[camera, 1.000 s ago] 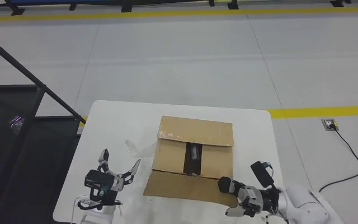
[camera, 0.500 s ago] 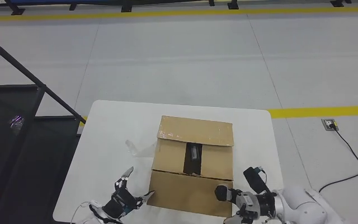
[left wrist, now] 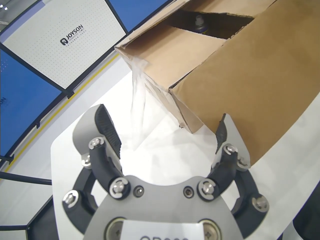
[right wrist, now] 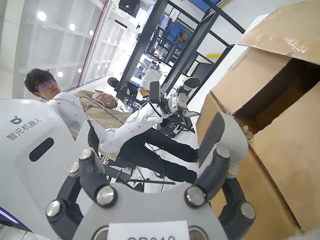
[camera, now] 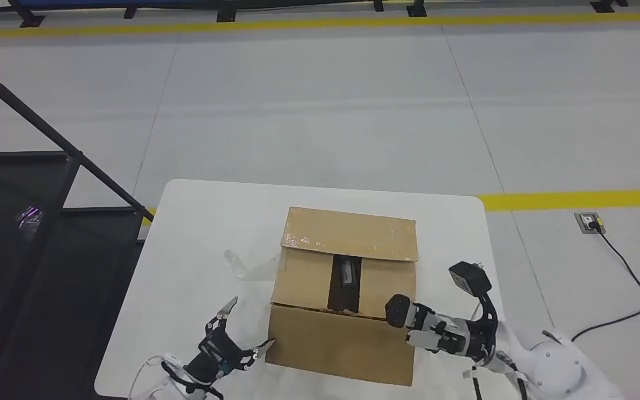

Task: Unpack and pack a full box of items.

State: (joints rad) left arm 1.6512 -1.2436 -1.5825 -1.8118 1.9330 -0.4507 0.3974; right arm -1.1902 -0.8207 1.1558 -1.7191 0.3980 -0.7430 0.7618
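Cardboard box [camera: 380,275]: stiff walls, floppy near flap [camera: 340,345], prob. heavy when full. My L claw [left wrist: 162,116] spread, box corner just ahead; R claw [right wrist: 150,138] spread beside near flap, so grip its edge.

One cardboard box [camera: 345,300] on one desk [camera: 200,250]. One spray can [left wrist: 200,23] visible inside the box. One strip of clear tape [left wrist: 138,93] hanging at a box corner. Two grippers: left gripper [left wrist: 162,116], right gripper [camera: 398,312].
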